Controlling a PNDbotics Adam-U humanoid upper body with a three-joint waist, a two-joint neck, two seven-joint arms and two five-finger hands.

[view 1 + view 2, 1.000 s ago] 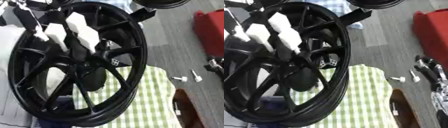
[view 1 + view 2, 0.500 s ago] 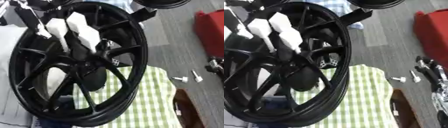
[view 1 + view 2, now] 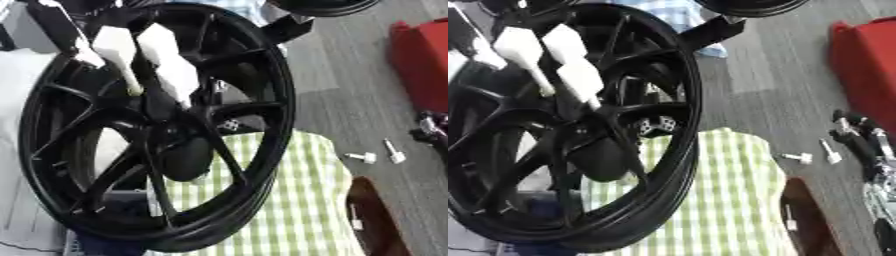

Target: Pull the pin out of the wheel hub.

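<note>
**Left hand above the hub of the black wheel**

A black wheel (image 3: 157, 130) stands on edge, tilted, filling the left and middle of both views. Its lower rim rests on a green-and-white checked cloth (image 3: 289, 210). The hub (image 3: 179, 150) sits at the middle of the wheel, where the spokes meet.

The left hand (image 3: 144, 60) comes in from above the hub, at the wheel's upper left. White-headed pins stand at the hub, in front of the spokes. They have blocky heads and thin shafts, but whether the hand's fingers pinch any of them cannot be told; the pins show clearly against the dark spokes.

Just right of the hub, seen through the spokes, is a small silvery block with dark holes (image 3: 656, 125).

Well right of the wheel, on the grey floor (image 3: 350, 100), lie two small white pieces (image 3: 378, 156). Further right of the wheel is a red object (image 3: 424, 65) at the upper edge. Below it, in the right eye view, the right hand (image 3: 866, 150) shows, dark with silver parts; its fingers cannot be read.
</note>
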